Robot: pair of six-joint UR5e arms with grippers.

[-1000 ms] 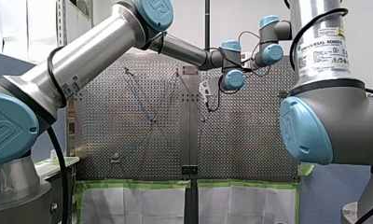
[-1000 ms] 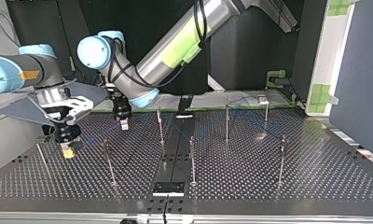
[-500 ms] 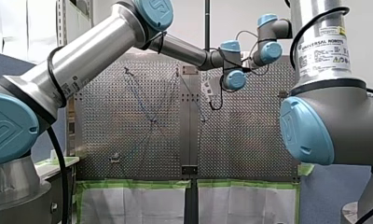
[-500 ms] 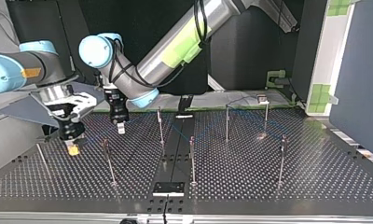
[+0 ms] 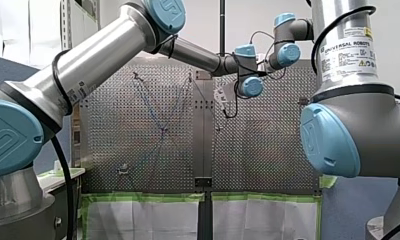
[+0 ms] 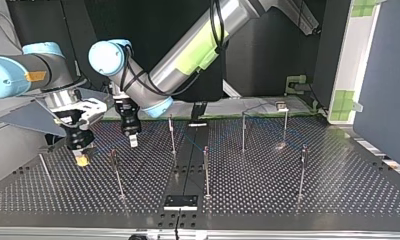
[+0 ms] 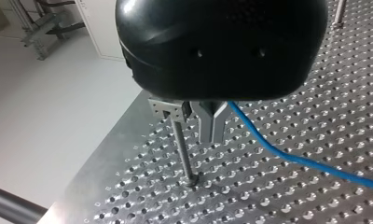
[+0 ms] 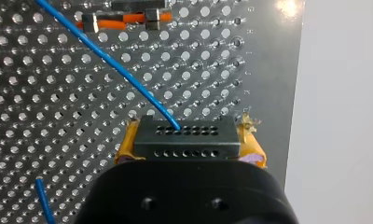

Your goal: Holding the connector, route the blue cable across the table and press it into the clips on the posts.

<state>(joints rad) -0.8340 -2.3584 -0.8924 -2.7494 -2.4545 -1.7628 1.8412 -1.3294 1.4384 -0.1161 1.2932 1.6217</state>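
Two robot arms reach over a perforated metal worktop point(image 6: 338, 190) studded with thin upright posts point(image 6: 206, 172). My right end effector point(image 6: 81, 159), near the top view's left edge, pinches a dark connector point(image 8: 184, 137) between yellow pads point(image 8: 125, 147). The blue cable point(image 8: 110, 63) leaves the connector and slants away over the worktop. My left end effector point(image 7: 211, 133) has its metal fingers pressed together just beside one post point(image 7: 182, 149), with the cable emerging from close behind them.
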